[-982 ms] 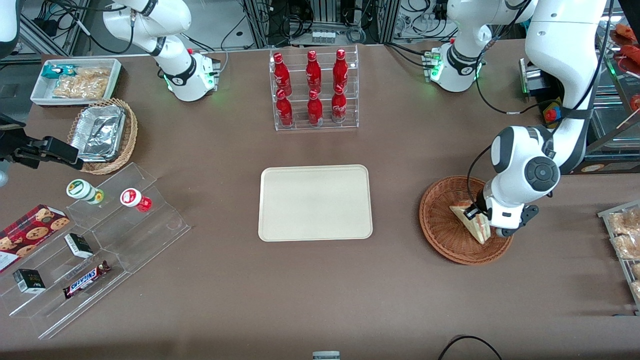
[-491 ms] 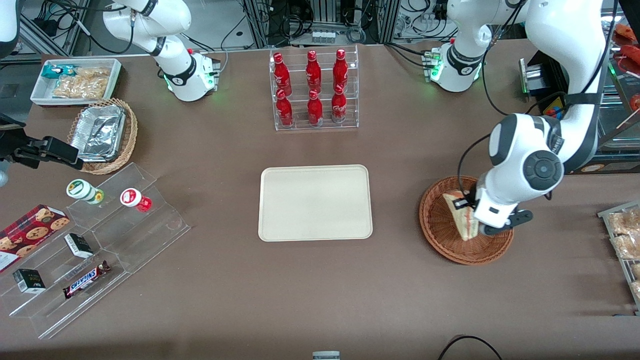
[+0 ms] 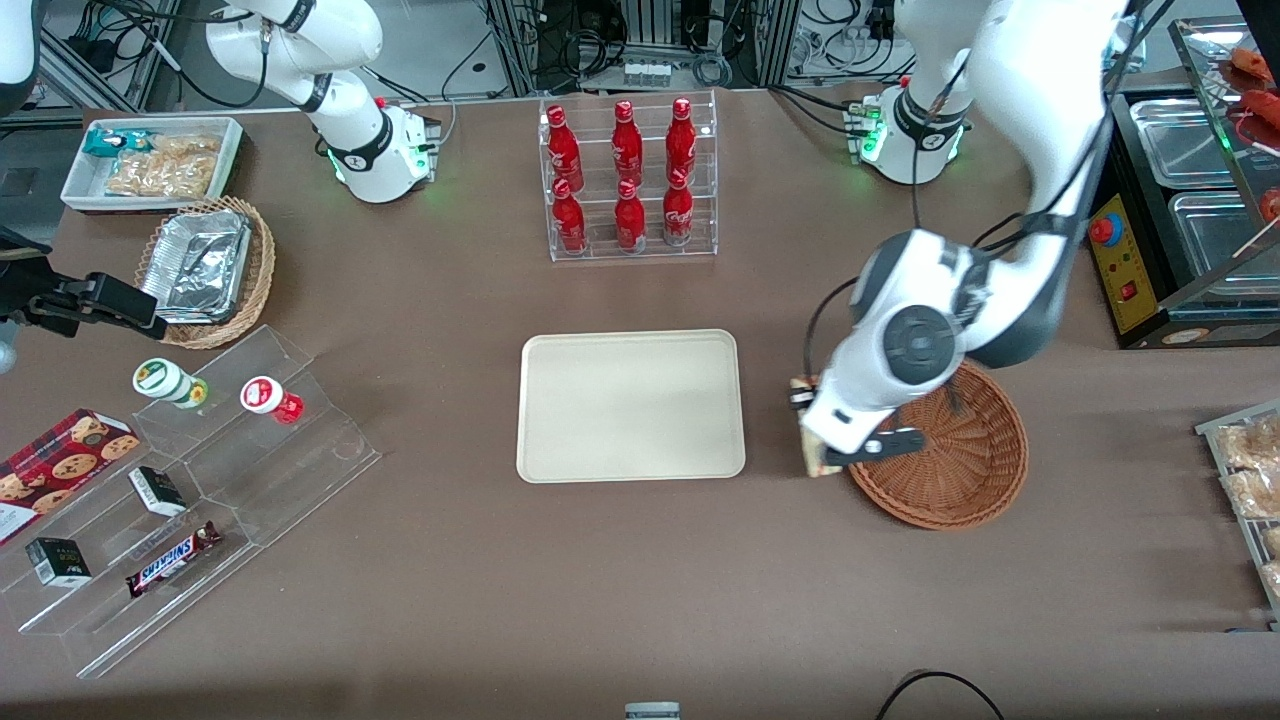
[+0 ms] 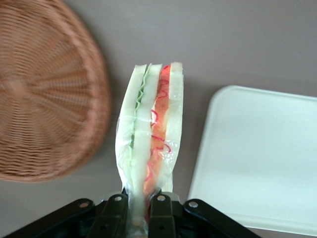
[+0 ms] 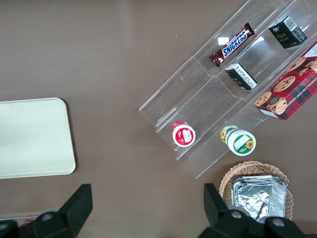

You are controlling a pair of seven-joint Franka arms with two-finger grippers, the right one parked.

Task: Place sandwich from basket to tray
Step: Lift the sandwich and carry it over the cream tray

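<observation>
My left gripper (image 3: 815, 425) is shut on the clear-wrapped sandwich (image 4: 150, 134), a white bread wedge with green and red filling, and holds it in the air. In the front view the sandwich (image 3: 808, 455) shows only as a sliver under the wrist, above the bare table between the reddish-brown wicker basket (image 3: 960, 470) and the cream tray (image 3: 630, 405). The wrist view shows the basket (image 4: 44, 99) empty beside the sandwich and the tray (image 4: 257, 153) on its other flank. The two black fingers (image 4: 115, 210) clamp the sandwich's narrow end.
A clear rack of red bottles (image 3: 628, 180) stands farther from the front camera than the tray. A tan wicker basket with foil trays (image 3: 205, 268), a white snack bin (image 3: 150, 160) and a clear tiered stand (image 3: 190, 490) lie toward the parked arm's end. Bagged pastries (image 3: 1250, 470) lie toward the working arm's end.
The gripper has lifted the sandwich out of the basket and carried it sideways over the basket's rim toward the tray. The basket now stands empty.
</observation>
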